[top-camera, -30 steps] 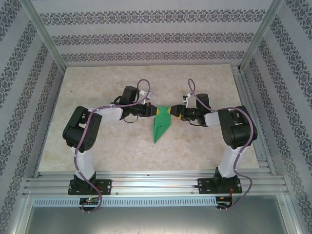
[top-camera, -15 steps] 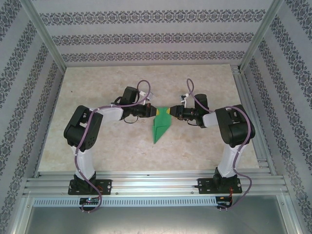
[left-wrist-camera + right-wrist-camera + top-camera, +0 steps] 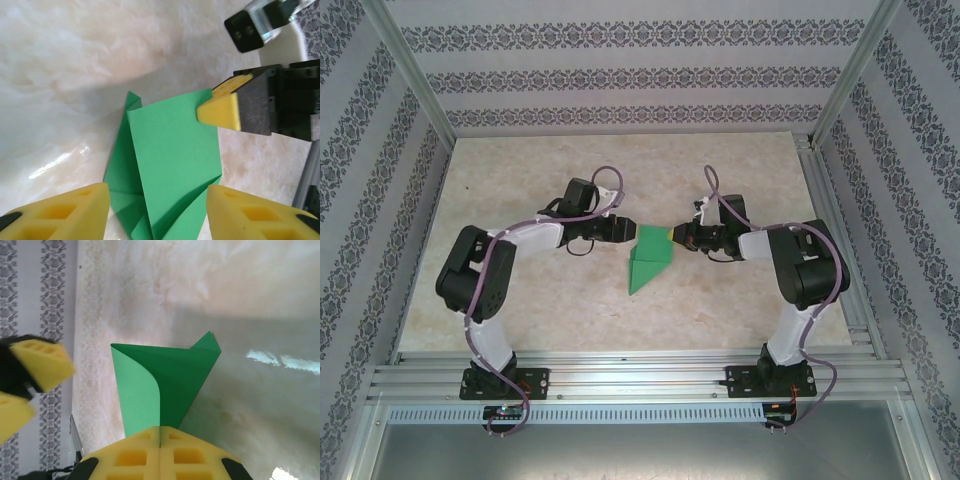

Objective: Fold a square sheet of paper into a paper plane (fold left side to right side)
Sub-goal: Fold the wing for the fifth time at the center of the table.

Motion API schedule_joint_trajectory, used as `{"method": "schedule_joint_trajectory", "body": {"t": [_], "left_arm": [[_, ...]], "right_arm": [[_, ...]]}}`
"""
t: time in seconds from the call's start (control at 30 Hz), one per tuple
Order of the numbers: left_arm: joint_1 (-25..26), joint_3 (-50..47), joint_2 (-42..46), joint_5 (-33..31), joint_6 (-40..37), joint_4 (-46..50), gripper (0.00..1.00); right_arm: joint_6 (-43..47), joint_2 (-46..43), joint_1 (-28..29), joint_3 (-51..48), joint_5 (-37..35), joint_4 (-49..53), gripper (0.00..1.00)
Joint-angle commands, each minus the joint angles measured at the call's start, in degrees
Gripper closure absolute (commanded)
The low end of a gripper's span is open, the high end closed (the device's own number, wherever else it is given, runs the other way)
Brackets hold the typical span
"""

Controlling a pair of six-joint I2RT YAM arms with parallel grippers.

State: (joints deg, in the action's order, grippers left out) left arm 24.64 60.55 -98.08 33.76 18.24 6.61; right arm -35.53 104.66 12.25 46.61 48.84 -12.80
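The paper plane [image 3: 648, 265] lies on the marbled table [image 3: 520, 180] between your two grippers, its wide end level with them and its narrow point aimed toward the arm bases.

On the left, your left gripper [image 3: 630, 229] sits just beside the far-left corner of the wide end. Its yellow fingers [image 3: 75, 212] are spread apart. In the left wrist view the green paper runs between and ahead of them, and neither finger visibly touches it.

In the middle, the paper shows layered creases. A darker lower layer rests flat on the table, and a lighter upper flap rises off it toward the right gripper.

On the right, your right gripper [image 3: 672, 236] has its pads [image 3: 140, 455] pressed together, pinching the edge of that upper flap at the wide end's right corner. In the right wrist view the flap curves up from the table straight into the closed pads, and the plane stretches away ahead of them, with the left gripper's fingers off to its left.
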Motion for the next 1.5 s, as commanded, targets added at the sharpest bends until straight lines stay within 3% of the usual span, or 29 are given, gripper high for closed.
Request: {"method": "schedule_joint_trajectory", "body": {"t": [0.0,0.2,0.43,0.83,1.03,1.33,1.47], "left_arm": [[1.78,-2.50,8.71,-9.99,-9.70,6.09,0.42],[12.22,-6.36,14.05,-16.29,-11.97,7.88,0.39],[22.84,-4.23,7.38,-25.31,-10.94,8.95,0.36],[28.96,3.50,-5.30,-36.48,-12.49,12.16,0.33],[29.23,3.96,-6.75,-41.47,-11.76,11.36,0.49],[28.85,3.87,-7.50,-37.36,-11.23,11.23,0.80],[27.21,2.94,-7.48,-33.25,-9.83,9.95,0.88]], "right_arm": [[-1.04,-3.21,0.17,2.71,-4.88,11.26,1.00],[-6.14,-4.53,1.41,6.34,-7.63,20.23,1.00],[-8.86,-3.44,2.25,9.88,-9.02,25.20,1.00],[-9.34,-2.18,2.80,11.10,-10.26,27.36,1.00],[-8.95,-2.01,2.86,11.27,-10.17,27.91,1.00],[-5.99,-2.20,2.80,12.27,-10.94,29.88,1.00],[-3.19,-3.74,2.52,12.80,-12.19,31.44,0.88]]}}
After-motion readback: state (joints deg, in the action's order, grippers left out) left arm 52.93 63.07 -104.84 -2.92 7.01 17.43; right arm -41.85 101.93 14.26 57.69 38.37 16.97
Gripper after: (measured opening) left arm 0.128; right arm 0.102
